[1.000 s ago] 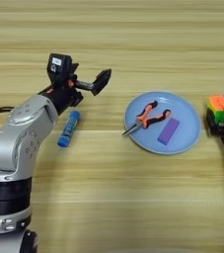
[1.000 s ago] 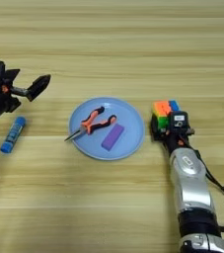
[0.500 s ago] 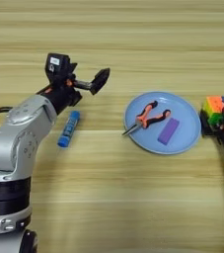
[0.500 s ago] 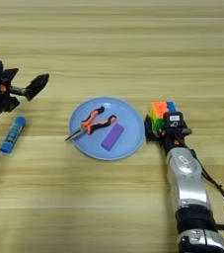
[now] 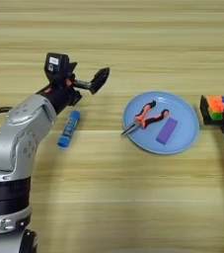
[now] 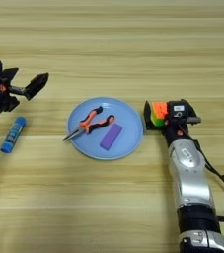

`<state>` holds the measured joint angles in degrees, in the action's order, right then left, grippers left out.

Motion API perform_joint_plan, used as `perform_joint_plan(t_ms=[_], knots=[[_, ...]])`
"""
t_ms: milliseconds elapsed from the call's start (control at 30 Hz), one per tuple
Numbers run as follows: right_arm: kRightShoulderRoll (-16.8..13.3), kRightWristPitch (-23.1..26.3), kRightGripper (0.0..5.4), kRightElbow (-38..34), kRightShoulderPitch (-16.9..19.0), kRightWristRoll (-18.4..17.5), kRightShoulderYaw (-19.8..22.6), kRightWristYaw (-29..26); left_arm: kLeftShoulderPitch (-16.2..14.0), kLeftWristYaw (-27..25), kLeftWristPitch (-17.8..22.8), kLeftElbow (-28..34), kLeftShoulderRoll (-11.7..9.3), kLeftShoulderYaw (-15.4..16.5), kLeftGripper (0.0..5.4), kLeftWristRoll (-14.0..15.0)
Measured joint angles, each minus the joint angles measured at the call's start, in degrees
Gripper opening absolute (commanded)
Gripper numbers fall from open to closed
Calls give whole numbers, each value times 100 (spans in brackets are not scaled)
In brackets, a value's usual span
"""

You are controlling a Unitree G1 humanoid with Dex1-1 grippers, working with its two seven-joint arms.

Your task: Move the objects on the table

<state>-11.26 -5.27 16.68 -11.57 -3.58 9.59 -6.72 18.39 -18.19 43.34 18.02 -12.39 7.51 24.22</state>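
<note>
Right eye view showing the whole right arm and right gripper (image 6: pixel 159 114), jaws open around the puzzle cube (image 6: pixel 157 112); left eye view cutting that arm at the picture edge, yet showing the left arm in full from shoulder to fingers. Cube sitting just beside the right rim of the blue plate (image 6: pixel 79 141), whether touching it not discernible. Left gripper (image 5: pixel 86 83) hovering over the table (image 5: pixel 133 29) left of the plate, jaws released and holding nothing. Blue glue stick (image 5: pixel 68 128) lying just below that arm. Orange-handled pliers (image 5: pixel 146 116) and purple block (image 5: pixel 167 130) occupying the plate. Bare wood stretching wide beyond and in front of the plate.
</note>
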Motion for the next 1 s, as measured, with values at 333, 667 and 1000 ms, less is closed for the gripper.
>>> perform_joint_plan(t_ms=[333,667,1000], knots=[[20,134,538,-940,263,8,-50,55,0,0,-128,-56,2,0,540,2],[242,107,538,-1623,417,16,-245,142,61,407,-2385,-1476,284,-173,540,-921],[270,115,538,-1875,471,5,-283,134,213,1047,-4754,-3196,388,-24,540,-1715]])
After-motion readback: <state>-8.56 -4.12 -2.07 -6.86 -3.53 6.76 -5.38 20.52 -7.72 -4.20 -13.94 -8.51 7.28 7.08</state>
